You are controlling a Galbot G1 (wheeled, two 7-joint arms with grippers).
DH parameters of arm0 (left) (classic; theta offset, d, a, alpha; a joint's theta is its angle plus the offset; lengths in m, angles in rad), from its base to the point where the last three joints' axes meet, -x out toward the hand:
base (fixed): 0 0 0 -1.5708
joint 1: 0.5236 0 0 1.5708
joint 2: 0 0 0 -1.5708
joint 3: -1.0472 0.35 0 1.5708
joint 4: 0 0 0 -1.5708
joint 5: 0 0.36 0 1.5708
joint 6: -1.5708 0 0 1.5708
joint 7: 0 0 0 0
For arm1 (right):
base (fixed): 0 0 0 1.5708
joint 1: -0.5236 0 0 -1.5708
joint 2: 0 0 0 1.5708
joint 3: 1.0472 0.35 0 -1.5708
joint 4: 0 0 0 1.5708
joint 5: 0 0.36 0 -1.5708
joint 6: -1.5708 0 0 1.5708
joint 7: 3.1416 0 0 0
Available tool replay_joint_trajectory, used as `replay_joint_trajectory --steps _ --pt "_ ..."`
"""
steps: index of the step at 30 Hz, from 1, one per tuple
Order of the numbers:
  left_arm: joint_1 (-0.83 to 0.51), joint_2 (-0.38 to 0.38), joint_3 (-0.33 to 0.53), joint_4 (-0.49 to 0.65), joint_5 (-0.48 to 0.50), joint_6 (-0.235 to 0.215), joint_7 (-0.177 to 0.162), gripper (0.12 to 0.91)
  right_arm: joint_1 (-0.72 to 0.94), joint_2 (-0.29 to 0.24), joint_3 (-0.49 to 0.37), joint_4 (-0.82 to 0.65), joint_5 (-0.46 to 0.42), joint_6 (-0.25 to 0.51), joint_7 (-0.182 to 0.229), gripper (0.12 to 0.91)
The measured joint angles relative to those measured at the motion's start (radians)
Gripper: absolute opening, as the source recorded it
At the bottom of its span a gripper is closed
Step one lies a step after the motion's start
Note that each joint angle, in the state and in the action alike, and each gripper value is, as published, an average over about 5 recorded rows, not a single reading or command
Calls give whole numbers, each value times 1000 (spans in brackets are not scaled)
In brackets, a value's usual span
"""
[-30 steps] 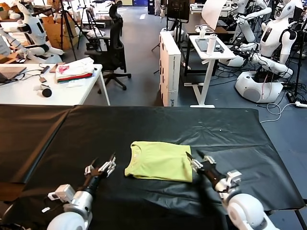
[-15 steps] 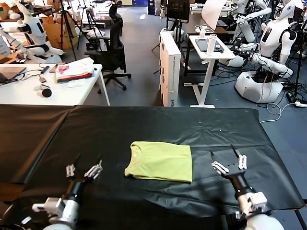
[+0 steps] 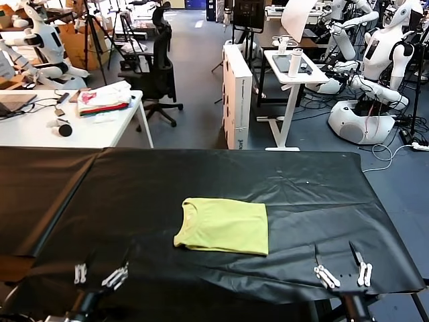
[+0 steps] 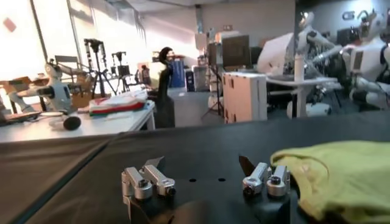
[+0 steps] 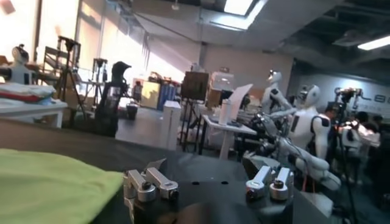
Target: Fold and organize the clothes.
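The clothes are one lime yellow-green T-shirt, lying folded into a flat rectangle in the middle of the black-covered table. My left gripper is raised over the table's near edge, well off the shirt's left side, open and empty. My right gripper is at the near edge, off the shirt's right side, also open and empty. In the left wrist view the shirt lies beside the open left gripper. In the right wrist view the shirt lies beside the open right gripper.
Beyond the black table stand a white desk with a white-and-pink cloth pile, an office chair, a white cabinet, a small stand table and parked robots. The black cover's right edge is near my right gripper.
Both grippers drew back from beside the shirt to the table's near edge. The right gripper left the shirt's near right corner and opened wider. The shirt has not moved.
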Motion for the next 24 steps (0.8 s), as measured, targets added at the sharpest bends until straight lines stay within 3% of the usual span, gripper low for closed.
replay_joint_trajectory --steps 8,24 --pt "102 41 -22 -24 -89 16 -38 907 -95 25 -6 56 -8 -28 2 907" --pt "135 61 -27 -38 -110 37 -38 907 -140 46 -30 77 -7 -37 2 907"
